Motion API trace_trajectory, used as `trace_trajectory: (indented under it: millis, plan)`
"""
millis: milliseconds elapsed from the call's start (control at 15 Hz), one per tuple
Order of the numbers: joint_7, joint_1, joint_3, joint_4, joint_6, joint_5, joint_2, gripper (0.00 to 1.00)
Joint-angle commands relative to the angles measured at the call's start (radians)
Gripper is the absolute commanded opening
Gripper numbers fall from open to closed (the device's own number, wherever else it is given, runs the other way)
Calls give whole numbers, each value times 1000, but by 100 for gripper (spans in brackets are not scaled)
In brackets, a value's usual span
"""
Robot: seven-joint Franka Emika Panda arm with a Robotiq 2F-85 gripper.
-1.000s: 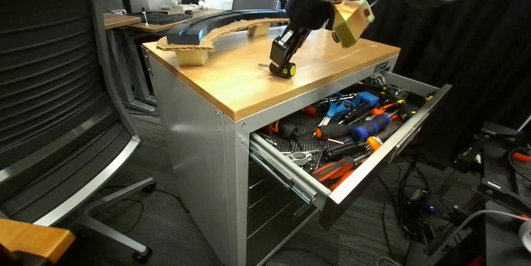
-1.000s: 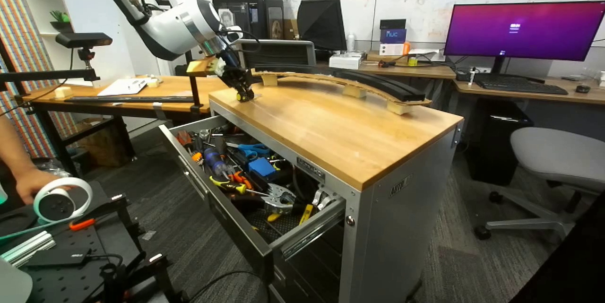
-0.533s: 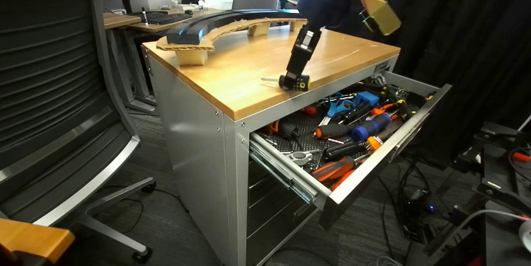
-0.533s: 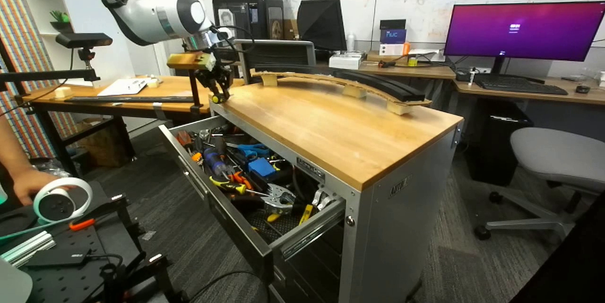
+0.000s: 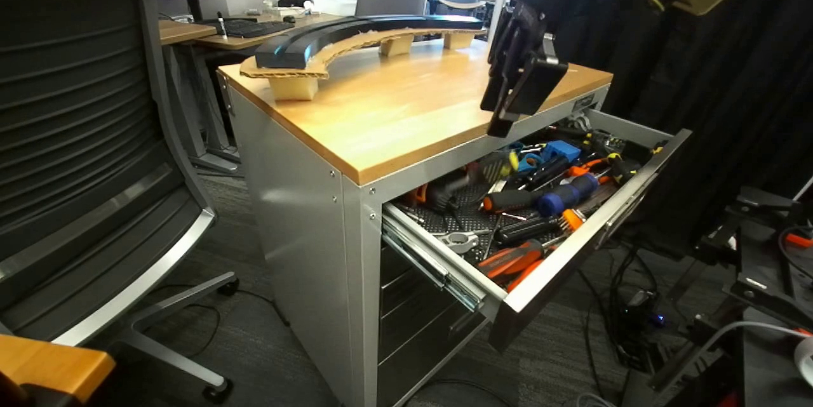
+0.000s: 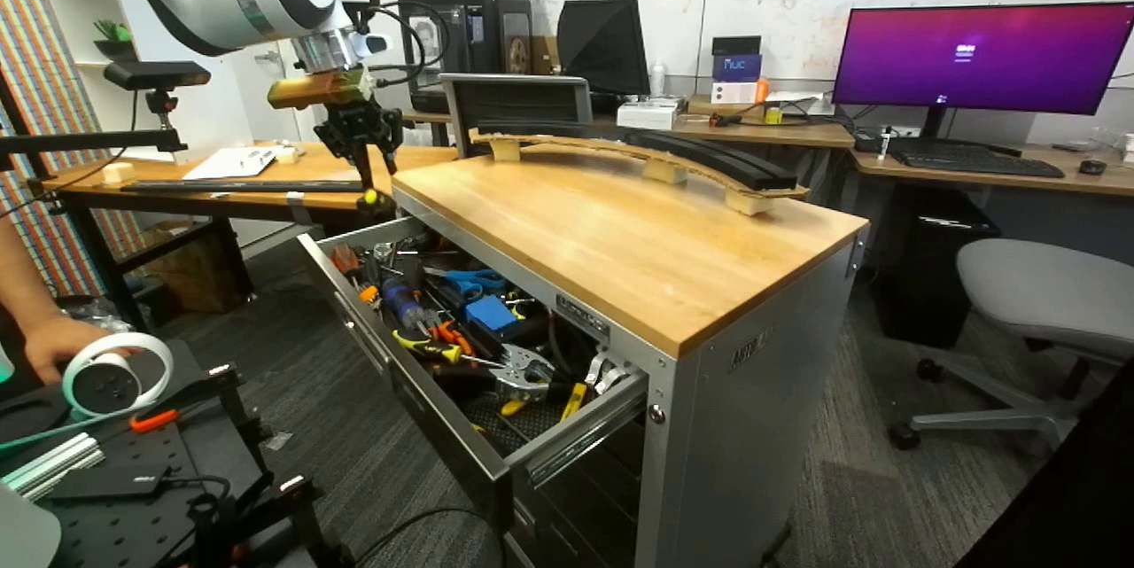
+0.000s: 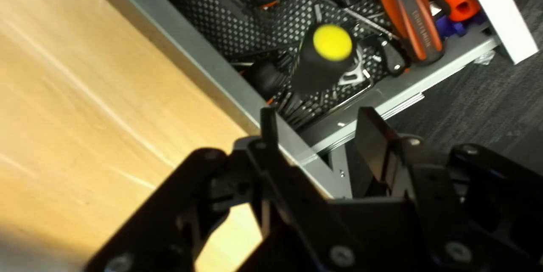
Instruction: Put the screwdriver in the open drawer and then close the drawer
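Observation:
The screwdriver, black with a yellow end, is blurred below my fingertips and over the drawer's near-cabinet side. It also shows just under the fingers in an exterior view and beyond the fingertips in the wrist view, yellow end up. It looks apart from both fingers and in mid-air. My gripper, also seen in an exterior view and the wrist view, is open with nothing between its fingers, above the worktop's front edge. The grey drawer is pulled out, also in an exterior view.
The drawer holds a heap of tools, among them a blue-handled one, orange-handled pliers and blue scissors. The wooden worktop bears a curved black piece on cardboard and blocks. A chair stands beside the cabinet.
My gripper has moved from the worktop, holding the screwdriver, to over the drawer's inner side and has opened. The screwdriver has left the fingers and dropped below them. The drawer has not moved.

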Motion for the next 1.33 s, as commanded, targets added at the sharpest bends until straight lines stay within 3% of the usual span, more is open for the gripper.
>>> trace_trajectory:
  millis: [0,133,600,667,800,1067,1267]
  plan:
    - [99,63,-76,-34,77,-106,-28,84]
    - [58,67,-73,-75,22,-41,-46,99]
    - [147,71,-67,-266,-352,130,-165,100]
    - [151,69,-67,-282,-391,164,-171,75]
    - [161,69,-63,-311,-417,218,-169,66]
    - [163,85,-47,-347,-260,249,-87,33]
    - [171,109,-40,-343,-133,193,-9,11]
